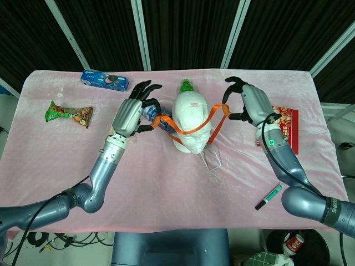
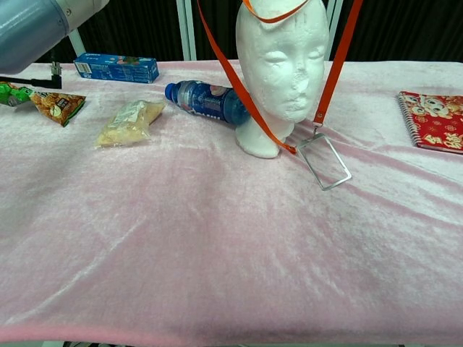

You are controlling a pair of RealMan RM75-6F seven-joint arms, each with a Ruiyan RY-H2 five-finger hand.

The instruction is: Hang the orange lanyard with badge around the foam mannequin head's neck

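The white foam mannequin head (image 1: 191, 124) stands upright mid-table, face toward me. The orange lanyard (image 1: 186, 132) hangs in front of its forehead, and its two strands (image 2: 231, 72) run down either side of the face. My left hand (image 1: 135, 110) pinches the strap left of the head. My right hand (image 1: 248, 101) pinches it on the right. Both hands are raised level with the top of the head. The clear badge (image 2: 324, 160) hangs low by the base, tilted, on the head's right in the chest view. That view crops both hands out.
A blue water bottle (image 2: 206, 101) lies against the head's left side, and a green-capped bottle (image 1: 186, 86) stands behind it. A snack bag (image 2: 129, 119), a blue box (image 2: 116, 67) and a green packet (image 1: 69, 114) sit left. A red notebook (image 2: 434, 119) and a pen (image 1: 270, 195) lie right.
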